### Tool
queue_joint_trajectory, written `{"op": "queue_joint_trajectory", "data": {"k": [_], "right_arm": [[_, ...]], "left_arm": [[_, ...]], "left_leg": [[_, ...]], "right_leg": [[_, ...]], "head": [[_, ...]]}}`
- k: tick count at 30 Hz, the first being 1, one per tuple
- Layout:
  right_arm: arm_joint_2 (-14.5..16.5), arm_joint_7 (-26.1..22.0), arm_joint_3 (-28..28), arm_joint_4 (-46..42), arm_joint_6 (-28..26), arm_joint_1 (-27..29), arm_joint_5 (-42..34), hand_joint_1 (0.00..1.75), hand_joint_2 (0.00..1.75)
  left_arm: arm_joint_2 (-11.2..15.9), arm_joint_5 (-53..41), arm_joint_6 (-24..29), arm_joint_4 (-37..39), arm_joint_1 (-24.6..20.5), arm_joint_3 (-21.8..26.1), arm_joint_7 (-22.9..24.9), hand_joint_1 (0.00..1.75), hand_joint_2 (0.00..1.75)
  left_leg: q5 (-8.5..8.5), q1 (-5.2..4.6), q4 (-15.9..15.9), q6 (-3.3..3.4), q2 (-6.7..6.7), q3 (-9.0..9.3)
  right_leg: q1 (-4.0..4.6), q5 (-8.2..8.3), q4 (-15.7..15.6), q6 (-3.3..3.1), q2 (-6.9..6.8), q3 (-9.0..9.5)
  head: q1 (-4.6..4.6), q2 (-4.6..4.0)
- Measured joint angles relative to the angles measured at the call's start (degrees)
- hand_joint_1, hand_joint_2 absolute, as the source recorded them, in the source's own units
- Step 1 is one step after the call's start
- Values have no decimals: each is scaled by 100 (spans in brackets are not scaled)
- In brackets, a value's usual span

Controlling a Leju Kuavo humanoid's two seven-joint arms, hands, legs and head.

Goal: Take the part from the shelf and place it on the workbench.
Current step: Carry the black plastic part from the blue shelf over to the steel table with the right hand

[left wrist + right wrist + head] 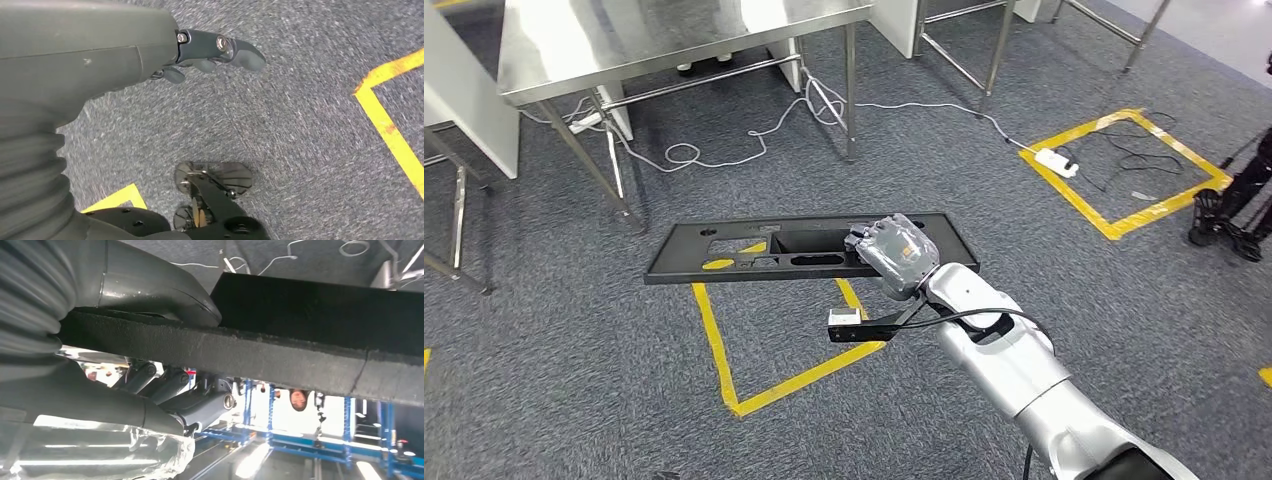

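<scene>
The right robot hand (894, 255) is clamped on the near long edge of the part (754, 250), a flat black panel with cut-out slots. The part is carried in the air above the carpet floor (544, 380), level, with its long axis from 9 to 3 o'clock. The steel table (654, 40) stands well apart at 11 o'clock. The left robot hand (210, 55) hangs over the floor, holding nothing, its fingers loosely curled.

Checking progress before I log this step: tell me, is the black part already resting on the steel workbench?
No: in the head view the right hand holds the black part in the air above the carpet, short of the steel workbench.
</scene>
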Motion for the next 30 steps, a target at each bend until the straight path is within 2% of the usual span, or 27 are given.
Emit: {"op": "queue_joint_trajectory", "data": {"k": [1,2,3,5,6,7,9,11,13,15,16,17,18,19,20,21,22,24,25,27,29,30], "right_arm": [[-1,0,1,0,0,10,1,171,175],[0,0,2,-1,0,16,1,171,175],[2,0,2,-2,0,16,1,171,175],[6,0,1,-3,-1,5,1,171,175],[6,0,0,-4,-1,-2,0,171,175],[6,0,0,-4,0,-6,1,171,175],[15,0,0,-13,2,-11,2,171,175],[20,-1,-6,-31,4,-22,2,171,175],[-1,-3,-15,-44,9,-25,-2,171,175],[-25,-4,-19,-45,14,3,-1,171,175],[-37,-4,-19,-45,16,19,1,171,175],[-46,-4,-20,-45,18,29,3,171,175],[-54,-4,-21,-46,19,30,3,171,175],[-58,-4,-24,-46,19,26,3,171,175],[-60,-4,-26,-47,19,18,3,171,175],[-59,-5,-28,-48,19,12,3,171,175],[-55,-7,-30,-49,21,9,5,171,175],[-37,-11,-26,-50,31,6,12,171,175],[-25,-13,-25,-50,36,0,16,171,175],[-4,-13,-25,-50,39,-17,19,171,175],[3,-15,-25,-49,42,-23,19,171,175],[1,-16,-23,-49,45,-19,20,171,175]], "left_arm": [[0,0,0,0,1,0,0,0,175],[1,1,0,0,3,0,0,0,175],[2,1,0,0,3,0,0,0,175],[16,1,0,-1,-6,0,0,0,175],[23,1,0,-1,-12,0,0,0,175],[29,1,-1,-1,-16,0,0,0,175],[31,1,-1,-1,-15,1,1,0,175],[22,1,1,-1,-15,2,2,0,175],[11,-8,1,-2,-34,2,5,0,175],[5,-20,-2,-1,-51,1,7,0,175],[3,-25,-3,-1,-50,1,9,0,175],[-1,-26,-6,0,-45,1,11,0,175],[-5,-26,-8,0,-41,2,15,0,175],[-8,-28,-10,0,-37,2,19,0,175],[-11,-30,-10,0,-36,2,25,0,175],[-12,-32,-10,0,-36,2,32,0,175],[-11,-34,-8,0,-31,2,45,0,175],[-7,-36,-3,0,-10,4,80,0,175],[0,-36,-1,0,3,7,99,0,175],[6,-36,0,0,9,13,120,0,175],[4,-37,-2,0,-3,20,125,0,175],[4,-37,-3,1,-7,25,128,0,175]], "left_leg": [[16,11,107,-7,13,-73],[140,17,-23,-1,24,-24],[338,14,-363,20,59,139],[653,-36,-1164,116,274,553],[719,-69,-1412,165,356,681],[721,-100,-1516,203,400,728],[735,-102,-1562,253,290,736],[788,-65,-1660,311,172,792],[824,-43,-1716,350,49,827],[826,-40,-1715,359,-100,823],[824,-38,-1714,357,-182,822],[822,-33,-1709,349,-261,822],[818,-25,-1699,335,-337,823],[808,-18,-1679,309,-408,818],[789,-24,-1644,271,-473,805],[771,-32,-1612,235,-522,788],[760,-38,-1590,201,-563,770],[757,-21,-1578,162,-618,744],[742,-6,-1554,143,-592,731],[573,2,-1275,93,-363,608],[220,7,-552,46,-77,266],[71,14,-161,35,-13,65]], "right_leg": [[11,-12,1,-10,-56,9],[19,-24,2,-13,-108,21],[28,-38,1,-11,-157,39],[63,-71,-7,11,-248,80],[79,-88,-11,30,-291,93],[90,-102,-18,52,-337,102],[102,-126,-34,102,-411,115],[102,-222,110,124,-271,53],[73,-482,709,94,-27,-239],[43,-741,1478,91,58,-648],[30,-769,1662,123,67,-771],[16,-696,1604,178,73,-780],[-5,-539,1310,247,93,-673],[-37,-346,874,316,156,-489],[-57,-182,479,351,220,-305],[-74,-68,199,351,266,-170],[-76,-15,65,321,291,-101],[-61,5,52,226,227,-85],[-60,10,49,191,199,-78],[-72,11,40,115,135,-52],[-43,-10,38,55,54,-26],[-23,-23,39,39,7,-17]], "head": [[-3,0],[-3,0],[-4,0],[4,0],[3,0],[3,0],[-4,0],[9,0],[31,0],[43,0],[44,0],[44,0],[44,0],[47,0],[51,0],[53,0],[48,0],[36,0],[30,0],[-6,0],[-51,0],[-57,0]]}}
